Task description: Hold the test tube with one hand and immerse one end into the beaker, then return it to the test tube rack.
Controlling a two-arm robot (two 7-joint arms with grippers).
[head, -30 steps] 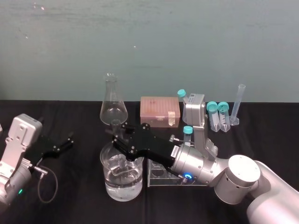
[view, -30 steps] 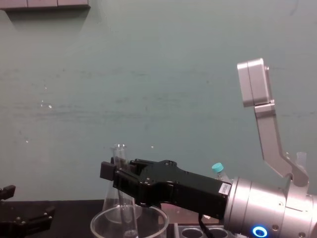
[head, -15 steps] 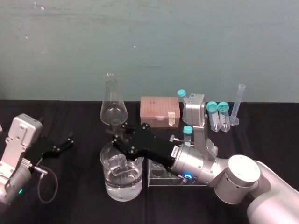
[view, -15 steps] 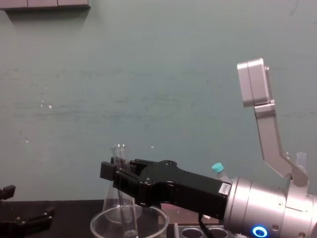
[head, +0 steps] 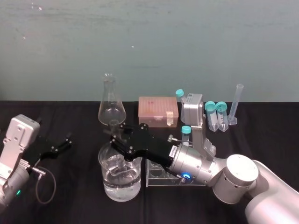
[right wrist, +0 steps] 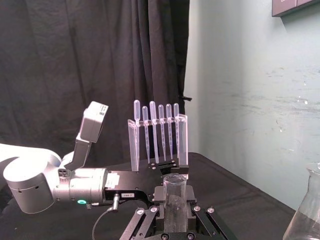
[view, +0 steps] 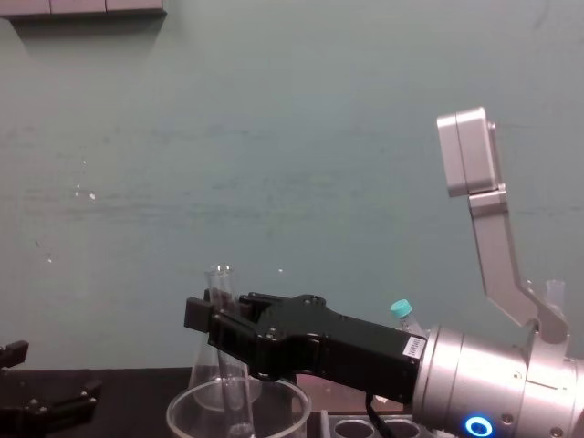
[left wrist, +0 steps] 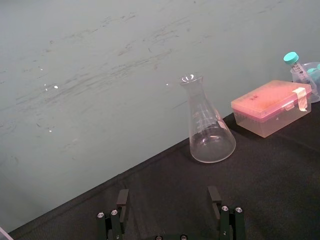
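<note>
Right gripper (head: 117, 138) pinching the test tube (right wrist: 174, 199) between its fingers, lower end dipping into the beaker (head: 107, 179) at its six o'clock, left gripper (head: 62, 143) resting spread at nine o'clock.

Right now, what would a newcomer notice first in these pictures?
The black right hand at the table's middle, shut on the clear test tube, holds it upright with its lower end down inside the beaker of clear liquid. Behind them stand a conical flask and a pink box; the left hand rests open at the far left.
</note>
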